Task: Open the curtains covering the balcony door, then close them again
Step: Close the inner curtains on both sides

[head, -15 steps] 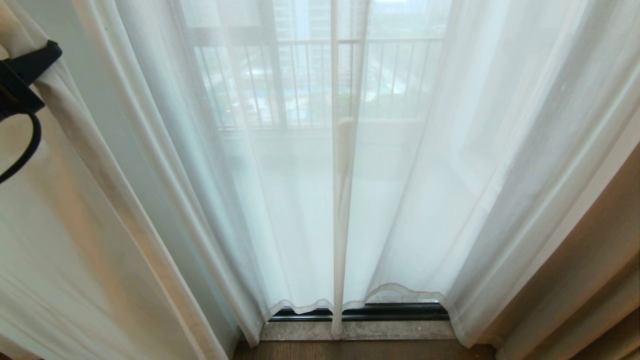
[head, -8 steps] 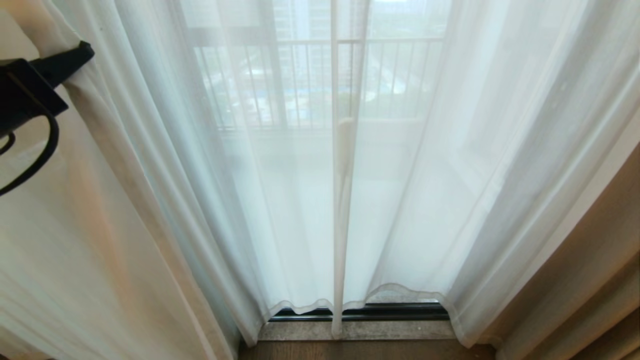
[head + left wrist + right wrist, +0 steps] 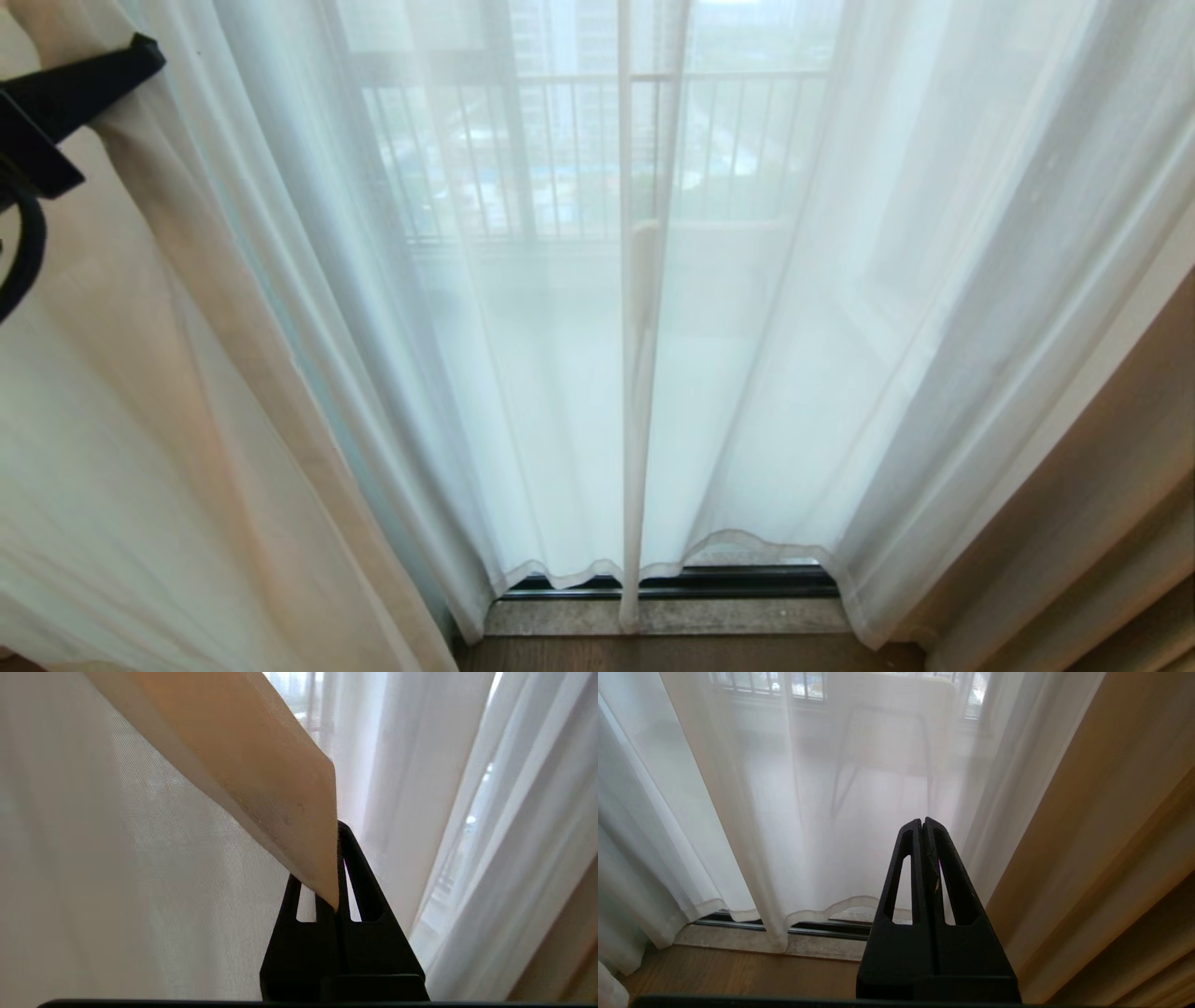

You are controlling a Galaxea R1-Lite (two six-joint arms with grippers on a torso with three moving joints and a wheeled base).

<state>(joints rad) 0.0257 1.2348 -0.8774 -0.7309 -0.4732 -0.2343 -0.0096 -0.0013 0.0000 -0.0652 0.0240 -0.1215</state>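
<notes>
1. Thick beige drapes [image 3: 1111,849] hang just beside the right pincer, filling the room's edge on that side.
2. A wood floor [image 3: 738,975] lies below that pincer, running up to a stone threshold strip [image 3: 672,616].
3. Beyond the pincer tips, outside, a pale chair [image 3: 882,723] stands before a dark-barred railing [image 3: 560,159].
4. Soft daylight comes in from outside, where blurred tall buildings [image 3: 560,37] rise.

The black left gripper [image 3: 140,56] sat high at the far left, fingers pinched together on fabric. The black right gripper [image 3: 923,823] hung low, fingers pressed together, empty.
</notes>
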